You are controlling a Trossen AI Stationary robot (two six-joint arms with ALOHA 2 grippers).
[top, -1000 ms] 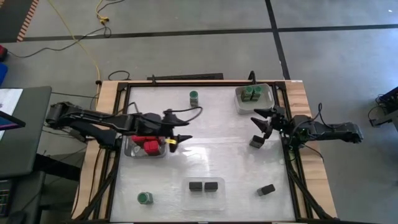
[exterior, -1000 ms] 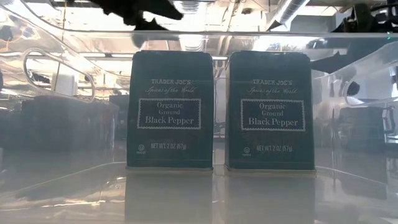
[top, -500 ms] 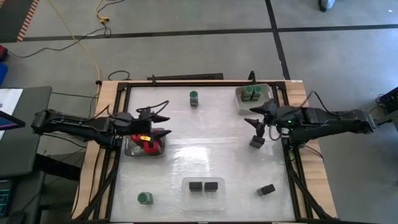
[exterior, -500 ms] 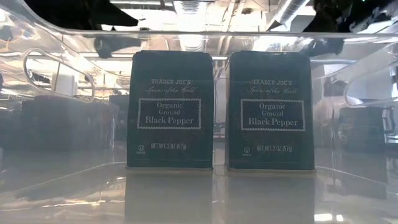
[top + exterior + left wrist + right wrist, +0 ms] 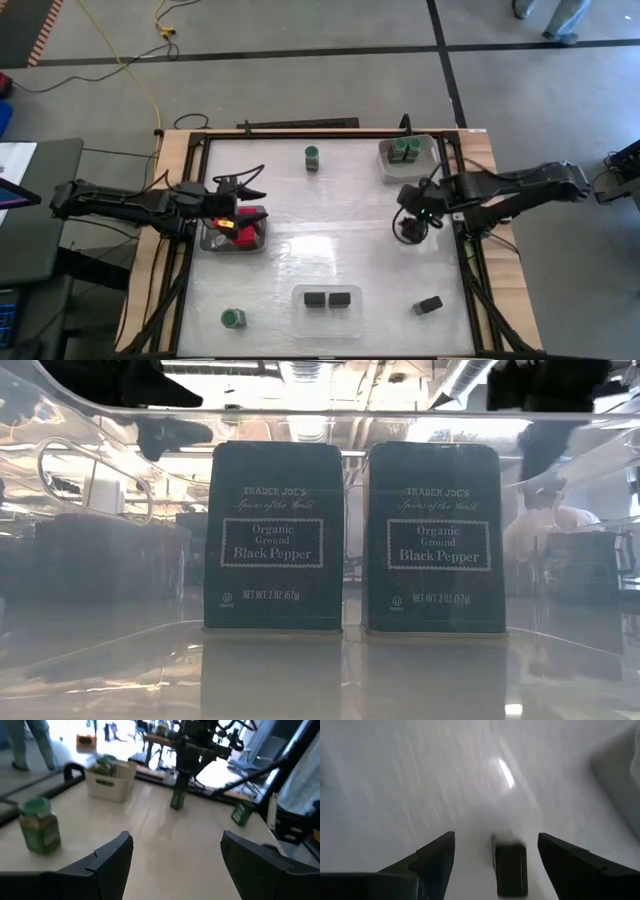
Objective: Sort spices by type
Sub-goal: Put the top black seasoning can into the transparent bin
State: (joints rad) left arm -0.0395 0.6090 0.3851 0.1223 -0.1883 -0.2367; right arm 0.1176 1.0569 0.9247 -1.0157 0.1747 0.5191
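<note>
Both grippers are repositioned: the right gripper (image 5: 411, 226) is lowered, jaws open, over a black box (image 5: 510, 868) near the table's (image 5: 350, 250) right edge. The left gripper (image 5: 250, 203), open and empty, is withdrawn above the red-spice tray (image 5: 212, 243). A grasp is judged imminent.

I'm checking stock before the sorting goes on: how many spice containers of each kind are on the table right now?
Green-lidded jars: 4, two loose and two in the grey tray
Black boxes: 4, two in the clear tray and two loose
Red blocks: at least 2, partly hidden under the left gripper
Total: at least 10
</note>
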